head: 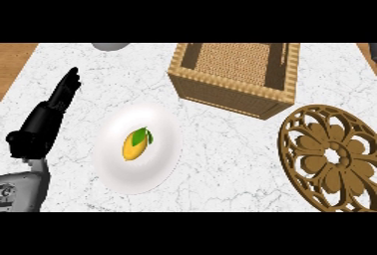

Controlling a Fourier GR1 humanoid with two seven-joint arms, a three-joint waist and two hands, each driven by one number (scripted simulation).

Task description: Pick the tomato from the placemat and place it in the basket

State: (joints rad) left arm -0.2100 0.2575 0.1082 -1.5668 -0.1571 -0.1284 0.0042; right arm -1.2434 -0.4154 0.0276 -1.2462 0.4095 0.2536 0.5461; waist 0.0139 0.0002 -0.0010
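A woven wicker basket (234, 92) stands at the top centre of the marble counter, and what I see of its inside holds nothing. At the right edge lies a round brown openwork placemat (331, 155), with nothing on it. No tomato shows anywhere in the head view. My left hand (46, 119) rests at the left edge, fingers straight and pointing up, holding nothing. My right hand is out of view.
A white plate (140, 169) sits left of centre with a yellow-orange fruit with green leaves (135, 143) on it. A grey round object (110, 46) peeks in at the top left. Wooden surface shows past the counter's corners.
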